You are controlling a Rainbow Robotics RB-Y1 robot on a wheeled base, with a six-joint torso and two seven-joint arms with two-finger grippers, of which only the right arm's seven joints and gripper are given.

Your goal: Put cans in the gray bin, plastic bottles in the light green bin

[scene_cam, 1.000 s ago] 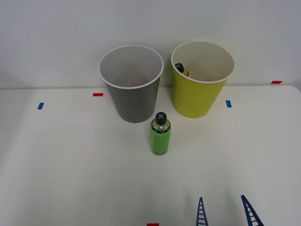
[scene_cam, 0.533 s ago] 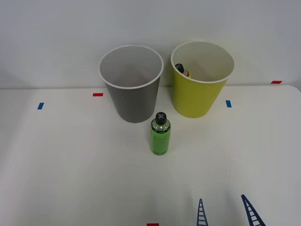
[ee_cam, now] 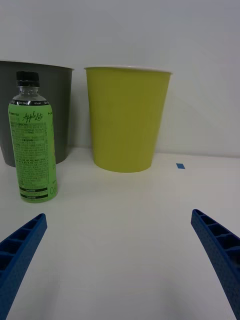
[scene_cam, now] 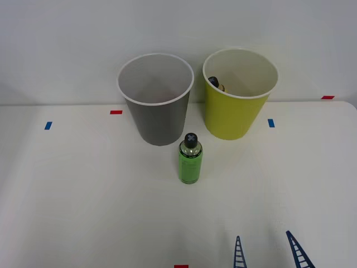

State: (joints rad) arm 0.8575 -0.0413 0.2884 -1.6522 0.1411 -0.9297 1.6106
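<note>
At upper centre-left the gray bin stands empty; below it, mid-frame, the green-labelled bottle waits upright on the tabletop. Upper right, the light green bin holds the yellow-labelled bottle. Lower right, the right end effector gapes wide, holding nothing, apparently ready to approach the bottle

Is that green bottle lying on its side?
No, the green bottle stands upright on the table, black cap on top, in front of the gray bin.
</note>
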